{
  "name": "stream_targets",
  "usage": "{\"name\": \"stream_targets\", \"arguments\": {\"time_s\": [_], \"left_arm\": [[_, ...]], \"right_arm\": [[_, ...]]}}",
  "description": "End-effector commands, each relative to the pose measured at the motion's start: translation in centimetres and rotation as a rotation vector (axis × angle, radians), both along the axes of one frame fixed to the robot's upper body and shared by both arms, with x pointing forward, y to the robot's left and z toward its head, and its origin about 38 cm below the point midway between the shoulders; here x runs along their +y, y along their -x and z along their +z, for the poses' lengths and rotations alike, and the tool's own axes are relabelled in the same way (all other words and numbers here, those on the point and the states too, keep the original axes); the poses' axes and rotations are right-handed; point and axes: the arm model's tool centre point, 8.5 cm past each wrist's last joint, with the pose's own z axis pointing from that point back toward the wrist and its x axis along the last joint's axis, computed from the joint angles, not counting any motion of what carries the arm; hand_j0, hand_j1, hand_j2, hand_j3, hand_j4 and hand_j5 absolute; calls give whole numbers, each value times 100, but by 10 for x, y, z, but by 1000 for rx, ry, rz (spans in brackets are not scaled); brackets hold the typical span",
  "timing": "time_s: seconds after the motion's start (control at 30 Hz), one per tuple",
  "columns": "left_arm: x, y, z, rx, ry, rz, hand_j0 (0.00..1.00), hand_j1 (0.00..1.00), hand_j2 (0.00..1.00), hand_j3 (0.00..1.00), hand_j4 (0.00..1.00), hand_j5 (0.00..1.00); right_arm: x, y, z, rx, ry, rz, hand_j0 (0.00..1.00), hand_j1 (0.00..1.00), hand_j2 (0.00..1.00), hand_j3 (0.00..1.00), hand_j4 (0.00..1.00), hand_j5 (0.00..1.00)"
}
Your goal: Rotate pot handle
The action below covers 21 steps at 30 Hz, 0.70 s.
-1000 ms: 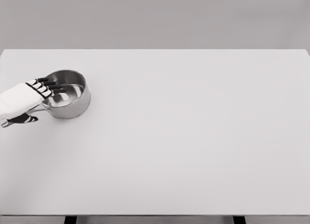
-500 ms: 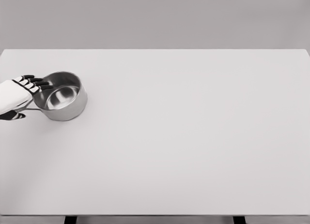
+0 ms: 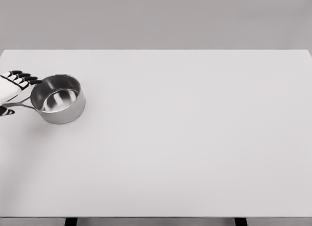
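Head view: a steel saucepan (image 3: 58, 98) stands upright near the left edge of the white desk (image 3: 195, 138), its thin handle (image 3: 18, 104) pointing left. The left hand (image 3: 10, 89) lies over that handle at the frame's edge, fingers (image 3: 25, 78) extended and slightly apart, clasping nothing visibly.

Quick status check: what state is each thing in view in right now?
pot: upright on the table, empty, handle pointing left toward the table's edge.
pot handle: thin metal, running under the left hand.
left hand: at the picture's left edge, fingers extended beside the pot's rim, thumb below the handle, no closed grasp.
table: white.
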Motion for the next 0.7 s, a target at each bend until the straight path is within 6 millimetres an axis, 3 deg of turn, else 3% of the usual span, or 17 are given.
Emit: {"name": "stream_targets", "arguments": {"time_s": [0.0,0.5,0.67], "left_arm": [[5,0,-3,10,-2,16,100,100,100,100,100,100],[12,-13,-6,3,-33,55,100,100,100,100,100,100],[5,-20,-4,-12,-40,48,100,100,100,100,100,100]], "right_arm": [[0,0,0,0,0,-1,100,100,100,100,100,100],[0,0,0,0,0,-1,100,100,100,100,100,100],[0,0,0,0,0,-1,100,100,100,100,100,100]]}}
